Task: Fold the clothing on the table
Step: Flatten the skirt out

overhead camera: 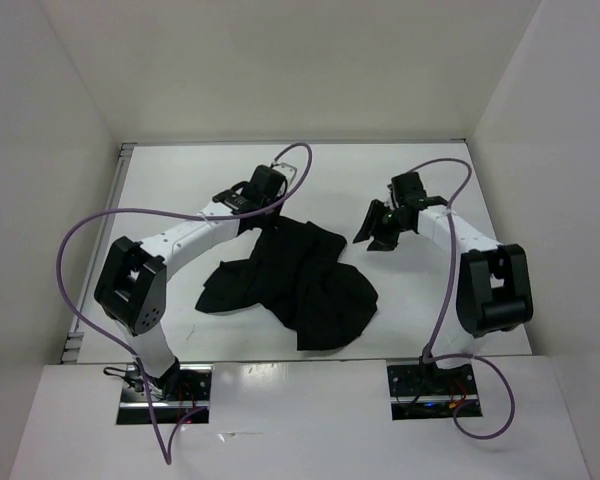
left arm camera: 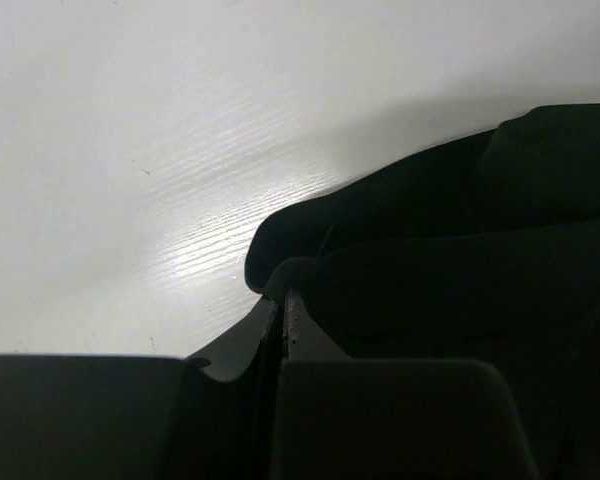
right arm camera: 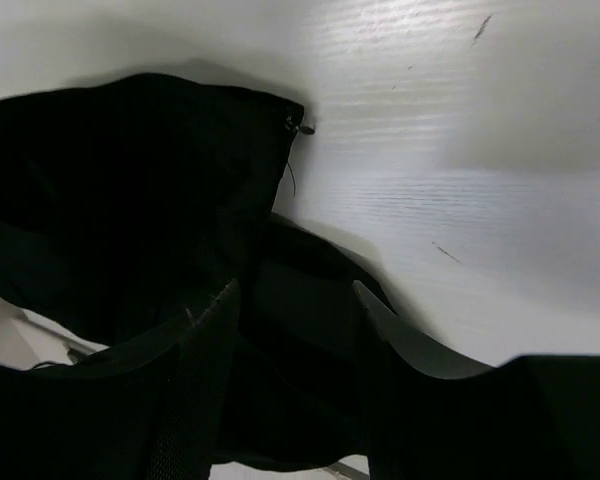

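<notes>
The clothing (overhead camera: 300,280), a black skirt, lies crumpled in the middle of the white table (overhead camera: 180,180). My left gripper (overhead camera: 260,205) is at the skirt's far left edge. In the left wrist view its jaws (left arm camera: 280,295) are pressed together with the black fabric (left arm camera: 460,260) bunched right at their tips. My right gripper (overhead camera: 376,238) hovers at the skirt's right edge. In the right wrist view its fingers (right arm camera: 295,295) stand apart, with a dark fold of the skirt (right arm camera: 130,190) showing between them and a zipper pull (right arm camera: 300,127) at the cloth's corner.
White upright walls (overhead camera: 70,120) close in the table on the left, back and right. Purple cables (overhead camera: 90,225) loop over both arms. The arm bases (overhead camera: 165,385) sit at the near edge.
</notes>
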### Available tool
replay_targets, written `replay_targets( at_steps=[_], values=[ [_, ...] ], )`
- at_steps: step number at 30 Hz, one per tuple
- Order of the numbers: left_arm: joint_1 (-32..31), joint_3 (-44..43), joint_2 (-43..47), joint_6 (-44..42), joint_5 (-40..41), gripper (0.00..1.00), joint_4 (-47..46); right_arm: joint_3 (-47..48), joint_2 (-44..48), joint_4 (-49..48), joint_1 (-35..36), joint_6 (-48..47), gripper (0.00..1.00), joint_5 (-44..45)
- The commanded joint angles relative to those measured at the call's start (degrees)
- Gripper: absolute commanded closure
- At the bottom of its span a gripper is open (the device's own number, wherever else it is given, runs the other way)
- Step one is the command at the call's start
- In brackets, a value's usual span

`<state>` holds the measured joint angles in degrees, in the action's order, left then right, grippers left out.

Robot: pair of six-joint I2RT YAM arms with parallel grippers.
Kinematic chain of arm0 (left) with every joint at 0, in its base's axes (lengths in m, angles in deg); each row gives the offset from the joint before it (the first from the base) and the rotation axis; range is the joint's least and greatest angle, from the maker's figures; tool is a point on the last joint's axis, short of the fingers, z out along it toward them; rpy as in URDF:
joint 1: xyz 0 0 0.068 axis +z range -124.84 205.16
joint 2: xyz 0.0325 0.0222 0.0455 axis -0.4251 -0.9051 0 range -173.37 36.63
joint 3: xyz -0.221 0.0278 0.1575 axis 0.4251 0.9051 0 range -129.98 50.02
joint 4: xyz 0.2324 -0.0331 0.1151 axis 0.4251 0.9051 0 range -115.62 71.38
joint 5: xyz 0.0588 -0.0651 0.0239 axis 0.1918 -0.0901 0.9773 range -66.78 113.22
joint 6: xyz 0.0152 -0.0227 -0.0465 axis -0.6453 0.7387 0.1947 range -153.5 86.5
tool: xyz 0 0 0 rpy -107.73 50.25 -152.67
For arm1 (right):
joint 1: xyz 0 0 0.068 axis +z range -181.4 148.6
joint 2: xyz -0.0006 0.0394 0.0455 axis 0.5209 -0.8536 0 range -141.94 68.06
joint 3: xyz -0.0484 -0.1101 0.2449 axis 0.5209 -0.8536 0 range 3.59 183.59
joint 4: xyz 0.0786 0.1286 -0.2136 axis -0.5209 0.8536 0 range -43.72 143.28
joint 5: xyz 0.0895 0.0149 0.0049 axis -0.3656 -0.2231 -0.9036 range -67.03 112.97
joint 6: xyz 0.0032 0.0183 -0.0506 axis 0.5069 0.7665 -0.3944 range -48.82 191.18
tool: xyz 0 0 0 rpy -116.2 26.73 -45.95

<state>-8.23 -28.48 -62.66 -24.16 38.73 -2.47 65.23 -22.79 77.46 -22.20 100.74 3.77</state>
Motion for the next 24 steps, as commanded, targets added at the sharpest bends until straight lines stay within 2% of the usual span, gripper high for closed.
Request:
replay_targets(
  at_steps=[1,10,14,24],
  values=[
    [-0.1,-2.01,-0.73,0.32,-1.44,1.0,-1.98,-0.74,-3.18,-6.03,2.06,2.34,0.47,-4.08],
    [1.48,-0.25,-0.12,0.32,-3.37,1.0,-1.98,1.63,-12.77,-11.84,3.72,8.06,0.48,-5.33],
    [2.1,0.28,0.5,0.32,-3.38,1.0,-1.98,2.86,-15.06,-14.47,3.73,10.25,0.57,-3.83],
    [3.77,1.85,1.55,0.32,-4.96,1.0,-1.98,3.92,-20.33,-21.59,4.87,15.0,0.7,-4.35]
  ],
)
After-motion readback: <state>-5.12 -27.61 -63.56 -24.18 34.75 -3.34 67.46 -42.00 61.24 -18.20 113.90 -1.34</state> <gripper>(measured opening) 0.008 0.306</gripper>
